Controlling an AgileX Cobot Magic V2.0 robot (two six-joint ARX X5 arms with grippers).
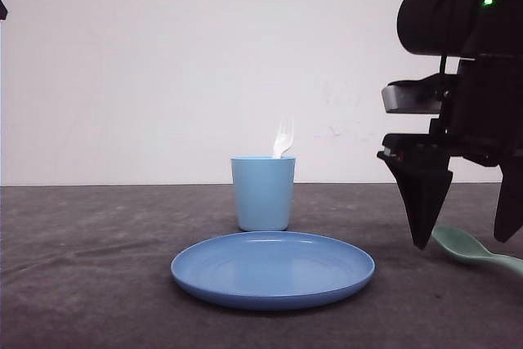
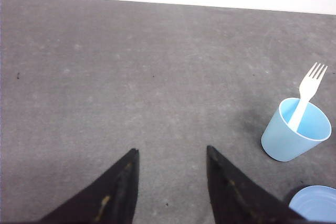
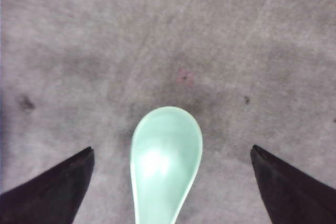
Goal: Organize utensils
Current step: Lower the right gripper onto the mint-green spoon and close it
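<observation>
White plastic fork (image 1: 283, 140) standing tines-up in light blue cup (image 1: 262, 193) at frame centre, round blue plate (image 1: 272, 268) in front, mint-green spoon (image 1: 474, 248) lying at lower right between spread fingers of right gripper (image 1: 464, 239), left gripper (image 2: 172, 153) open above bare grey table (image 2: 131, 72)

fork (image 1: 283, 141) handle hidden inside cup (image 1: 263, 194), tines blurred, spoon (image 1: 472, 248) handle cut off

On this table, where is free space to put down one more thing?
Bare grey tabletop lies left of the blue plate and light blue cup, which holds the white fork. It is crowded on the right, where the open right gripper straddles the mint-green spoon.
</observation>
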